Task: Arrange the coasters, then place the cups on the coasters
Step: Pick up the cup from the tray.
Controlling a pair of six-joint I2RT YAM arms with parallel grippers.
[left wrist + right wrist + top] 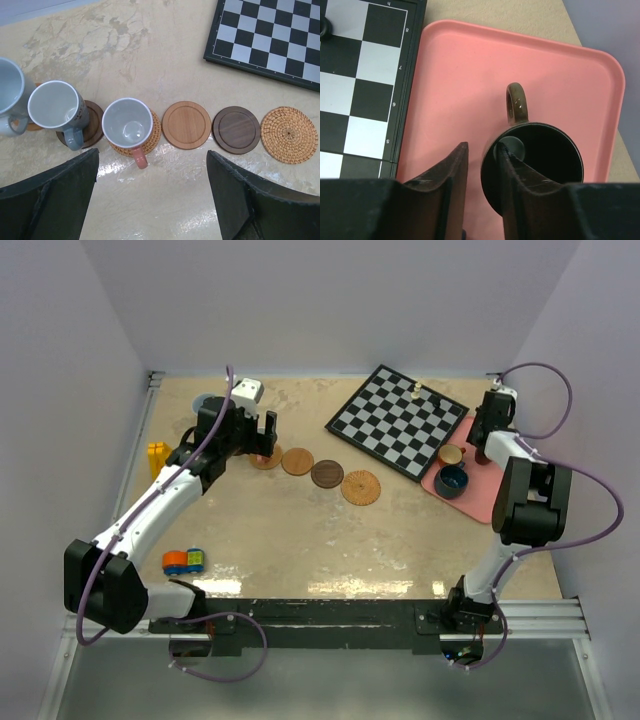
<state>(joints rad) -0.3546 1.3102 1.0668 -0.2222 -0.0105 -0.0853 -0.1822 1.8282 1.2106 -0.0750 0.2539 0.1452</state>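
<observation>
glossy round black mug on smooth pink tray, far right: right gripper straddles its rim (pinch unclear); left gripper gapes.

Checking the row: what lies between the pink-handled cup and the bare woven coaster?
In the left wrist view: a light wood coaster and a dark brown coaster, both empty.

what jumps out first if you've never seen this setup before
A row of six coasters runs across the middle of the table; three carry cups and three lie bare. To their right sits a chessboard. Beyond it is a pink tray, where the right claw straddles the rim of a black cup.
</observation>
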